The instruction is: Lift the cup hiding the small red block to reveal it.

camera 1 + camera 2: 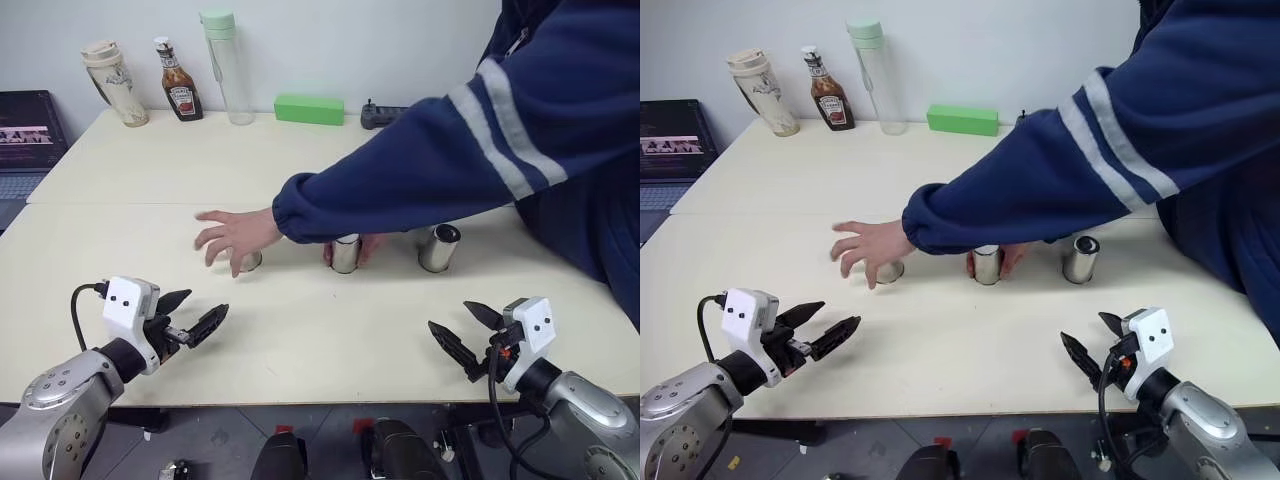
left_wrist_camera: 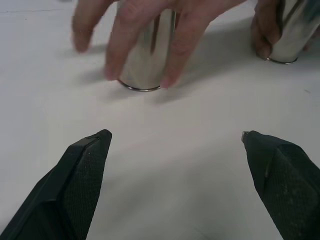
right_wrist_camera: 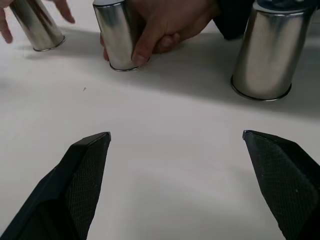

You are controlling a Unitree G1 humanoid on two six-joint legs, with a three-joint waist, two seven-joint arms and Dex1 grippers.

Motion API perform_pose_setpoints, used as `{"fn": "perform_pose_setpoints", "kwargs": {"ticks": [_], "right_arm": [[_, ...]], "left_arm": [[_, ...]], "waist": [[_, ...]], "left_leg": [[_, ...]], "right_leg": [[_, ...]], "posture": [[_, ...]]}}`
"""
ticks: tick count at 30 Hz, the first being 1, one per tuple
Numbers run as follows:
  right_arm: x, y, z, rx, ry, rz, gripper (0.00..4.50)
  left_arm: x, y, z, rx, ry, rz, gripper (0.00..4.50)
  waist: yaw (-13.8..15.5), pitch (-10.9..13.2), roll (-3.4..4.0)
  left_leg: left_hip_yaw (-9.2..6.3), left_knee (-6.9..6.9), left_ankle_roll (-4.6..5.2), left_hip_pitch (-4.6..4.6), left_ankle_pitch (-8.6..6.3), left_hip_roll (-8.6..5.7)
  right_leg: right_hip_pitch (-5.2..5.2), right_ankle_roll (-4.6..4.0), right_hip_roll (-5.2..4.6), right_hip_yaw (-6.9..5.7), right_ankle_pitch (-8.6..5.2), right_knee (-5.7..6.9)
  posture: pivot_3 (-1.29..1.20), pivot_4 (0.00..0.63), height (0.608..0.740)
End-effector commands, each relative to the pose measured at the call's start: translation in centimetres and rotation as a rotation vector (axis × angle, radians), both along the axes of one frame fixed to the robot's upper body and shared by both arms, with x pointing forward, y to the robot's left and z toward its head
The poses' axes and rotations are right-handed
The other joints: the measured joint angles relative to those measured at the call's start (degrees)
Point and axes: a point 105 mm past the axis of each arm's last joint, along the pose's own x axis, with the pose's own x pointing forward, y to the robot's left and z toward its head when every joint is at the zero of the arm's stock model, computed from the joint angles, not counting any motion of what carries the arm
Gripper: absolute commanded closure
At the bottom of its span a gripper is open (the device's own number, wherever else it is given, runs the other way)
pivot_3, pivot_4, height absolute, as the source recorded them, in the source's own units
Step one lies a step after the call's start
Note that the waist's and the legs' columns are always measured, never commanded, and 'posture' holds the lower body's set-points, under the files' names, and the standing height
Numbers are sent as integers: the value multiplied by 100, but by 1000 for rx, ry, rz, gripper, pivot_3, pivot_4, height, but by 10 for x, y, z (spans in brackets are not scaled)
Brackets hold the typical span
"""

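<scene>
Both grippers, left (image 1: 192, 320) and right (image 1: 458, 337), stand wide open and hold nothing, low over the table's (image 1: 300, 330) near edge. Beyond them three metal cups stand upside down in a row: left cup (image 2: 145, 55) under a person's spread hand (image 1: 235, 237), middle cup (image 1: 346, 254) gripped by the other hand (image 3: 165, 25), right cup (image 1: 438, 247) untouched. The red block cannot be seen. Bottles (image 1: 181, 80) line the far edge.

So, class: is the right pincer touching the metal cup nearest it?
Apart. In the right wrist view, bare table lies between the open right pincer and the nearest metal cup; the left eye view shows the same gap.
</scene>
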Motion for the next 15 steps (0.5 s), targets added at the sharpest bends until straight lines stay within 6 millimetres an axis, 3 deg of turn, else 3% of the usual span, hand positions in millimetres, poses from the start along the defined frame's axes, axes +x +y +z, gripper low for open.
{"fn": "perform_pose_setpoints", "kwargs": {"ticks": [1, 6, 8, 15], "right_arm": [[1, 3, 11, -4, -55, 31, 0], [-1, 25, 12, -42, -98, 203, 0], [7, 34, 10, -57, -124, 267, 0], [70, 65, -6, -27, -132, 314, 0]], "left_arm": [[1, -2, 10, 15, -38, -19, 38], [-10, -20, 18, 43, -89, -208, 38], [-14, -24, 23, 61, -120, -284, 38], [-20, -32, 27, 49, -163, -390, 38]], "waist": [[0, 0, 0], [-6, -1, -2], [-10, -1, -2], [-15, -2, -5]], "left_leg": [[0, 0, 0, 0, 0, 0], [1, 0, 0, 1, 0, 0], [1, 0, 0, 2, 0, 0], [5, 6, 1, 9, 1, 0]], "right_leg": [[0, 0, 0, 0, 0, 0], [0, 0, 0, 1, 0, 0], [-1, -1, 0, -1, 0, 0], [3, 1, 3, 2, 4, 4]], "posture": [[0, 150, 740], [0, 150, 740], [0, 150, 740], [0, 150, 740]]}}
